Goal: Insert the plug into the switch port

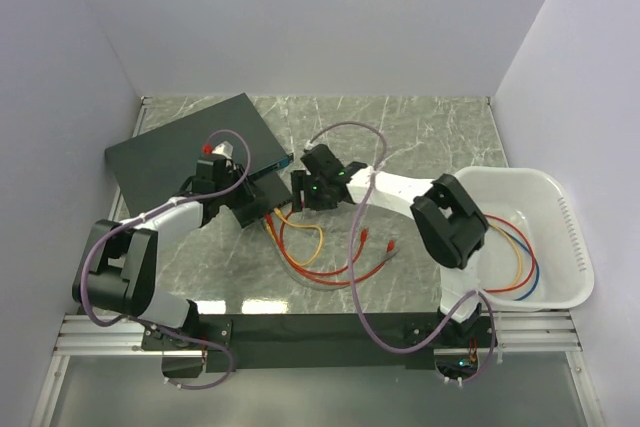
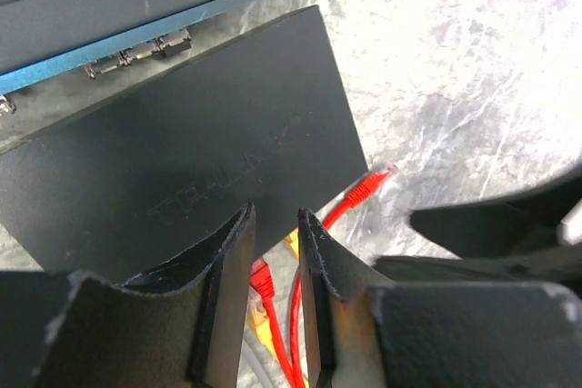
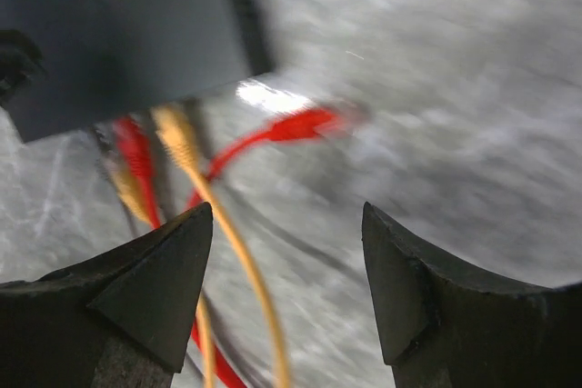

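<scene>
The small flat black switch box (image 2: 182, 161) lies in front of the big slab, and its ports on the near edge are hidden. A red plug (image 2: 262, 279) and yellow plugs (image 2: 293, 243) meet that edge. Another red plug (image 2: 368, 186) lies loose on the table by the box's right corner. My left gripper (image 2: 275, 220) hovers over the box's near edge, jaws a narrow gap apart with nothing between them. My right gripper (image 3: 286, 224) stands wide open and holds nothing, just right of the box (image 3: 118, 34). A yellow cable (image 3: 227, 243) runs beneath it.
A large dark slab (image 1: 180, 152) with a blue front strip sits behind the box. Red and yellow cable loops (image 1: 320, 262) spread over the marble in front. A white bin (image 1: 575, 237) with more cables stands at the right. Grey walls close in the table.
</scene>
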You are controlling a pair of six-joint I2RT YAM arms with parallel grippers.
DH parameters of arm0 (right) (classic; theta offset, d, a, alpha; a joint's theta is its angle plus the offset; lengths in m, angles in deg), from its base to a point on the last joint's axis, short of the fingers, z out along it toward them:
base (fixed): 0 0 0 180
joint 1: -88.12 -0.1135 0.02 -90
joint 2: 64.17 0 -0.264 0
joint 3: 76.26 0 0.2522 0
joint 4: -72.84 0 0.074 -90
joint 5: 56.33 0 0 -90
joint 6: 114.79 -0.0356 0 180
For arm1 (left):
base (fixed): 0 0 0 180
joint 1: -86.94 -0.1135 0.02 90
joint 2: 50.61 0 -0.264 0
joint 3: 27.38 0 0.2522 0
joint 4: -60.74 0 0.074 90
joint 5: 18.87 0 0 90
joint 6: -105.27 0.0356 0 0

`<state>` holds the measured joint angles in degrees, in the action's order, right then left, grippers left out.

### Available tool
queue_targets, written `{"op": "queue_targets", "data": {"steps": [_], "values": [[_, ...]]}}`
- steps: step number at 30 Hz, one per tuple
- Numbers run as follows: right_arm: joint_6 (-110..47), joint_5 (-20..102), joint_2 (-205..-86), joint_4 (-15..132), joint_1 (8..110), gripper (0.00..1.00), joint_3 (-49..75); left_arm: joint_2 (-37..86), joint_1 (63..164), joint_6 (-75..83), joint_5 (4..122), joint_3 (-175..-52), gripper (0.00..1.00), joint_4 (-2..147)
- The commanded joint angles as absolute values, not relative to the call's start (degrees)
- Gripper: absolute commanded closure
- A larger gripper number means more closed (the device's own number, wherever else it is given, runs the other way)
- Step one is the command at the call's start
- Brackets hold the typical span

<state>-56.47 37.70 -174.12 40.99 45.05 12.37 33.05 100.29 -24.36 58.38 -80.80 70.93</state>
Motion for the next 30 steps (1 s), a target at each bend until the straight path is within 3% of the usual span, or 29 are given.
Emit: {"op": "queue_targets", "data": {"steps": [1,10,22,25,30], "values": [[-56.9,35.5,-178.1,37.2,44.2,0.27,18.3,29.8,100.1,-23.6,57.8,-80.4,0.68,70.0],[-57.3,23.2,-186.2,23.7,40.3,0.26,31.1,29.1,99.2,-23.6,55.5,-79.2,0.68,67.7],[-60.1,18.6,-194.7,15.2,37.4,0.27,39.7,27.7,97.3,-23.8,51.9,-75.8,0.69,64.9],[-60.5,17.3,-197.4,12.9,36.4,0.32,42.1,26.8,97.2,-23.8,52.5,-75.3,0.69,65.1],[-61.0,17.4,-197.3,13.3,36.0,0.49,39.1,25.9,97.2,-23.8,52.8,-74.8,0.69,65.2]]}}
